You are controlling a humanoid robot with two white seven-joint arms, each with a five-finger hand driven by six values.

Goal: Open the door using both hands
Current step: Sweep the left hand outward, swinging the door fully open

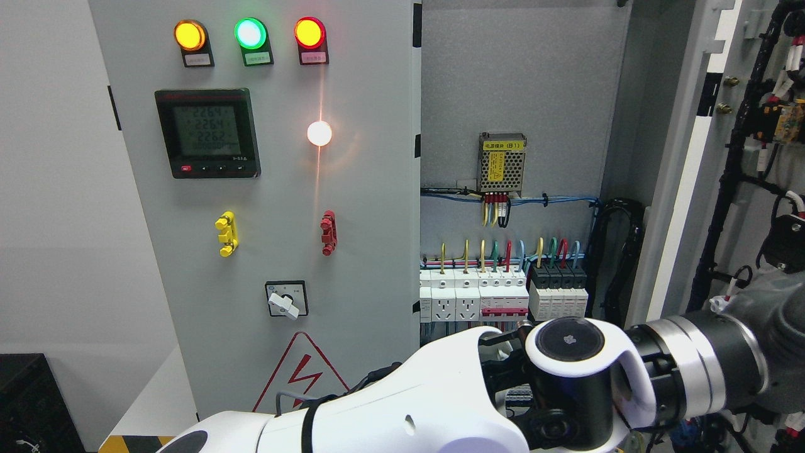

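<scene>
The grey cabinet's left door [365, 207] is closed and carries four lit lamps, a meter [207, 133] and a rotary switch [287, 299]. The right door [682, 189] is swung wide open to the right, so its inner face with black cable bundles [732, 163] shows. My left arm [440, 396] comes in from the lower left, white up to a black-capped joint [569, 340]. From there it runs on as a silver and black wrist [698, 365] toward the open door's lower part. The grey left hand [777, 314] sits at the right edge, largely cut off.
Inside the cabinet [522, 82] are a meshed power supply [501, 163], coloured wires and a row of breakers [503, 296]. A yellow handle [227, 233] and a red handle [328, 232] sit on the left door. A black box [31, 402] stands at the lower left.
</scene>
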